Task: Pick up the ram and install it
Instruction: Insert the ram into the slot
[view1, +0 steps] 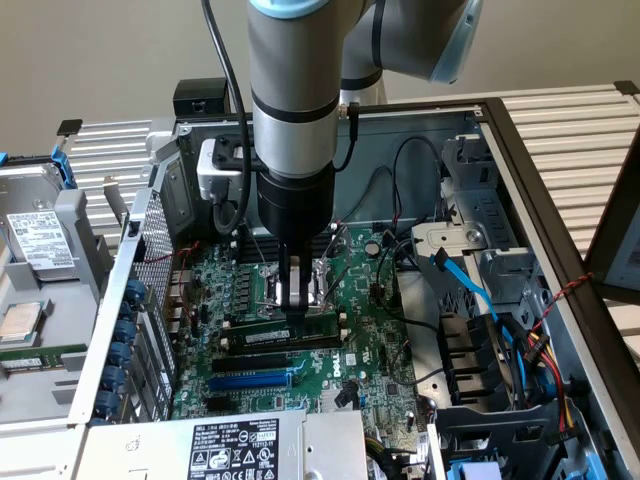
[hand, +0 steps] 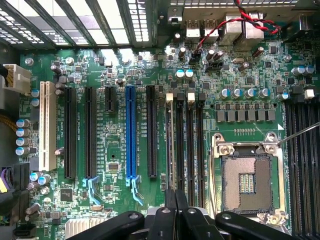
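Observation:
The ram (view1: 270, 330) is a thin green stick with a white label, standing on edge in a memory slot of the motherboard (view1: 375, 370), beside the CPU socket (hand: 247, 180). In the wrist view the ram (hand: 170, 145) appears edge-on as a thin line beside three empty black slots (hand: 190, 145). My gripper (view1: 294, 303) reaches straight down into the open PC case, its fingers shut on the ram's top edge near the middle. The black fingertips (hand: 183, 215) meet over the stick, which runs between them at the gripper (hand: 176, 207).
A blue slot (hand: 131, 135) and long black slots (hand: 90, 132) lie further along the board. Blue cables (view1: 470, 290) and a drive cage (view1: 480, 240) crowd the exterior view's right. A labelled power supply (view1: 250, 450) sits at the front, a hard drive (view1: 40, 240) outside on the left.

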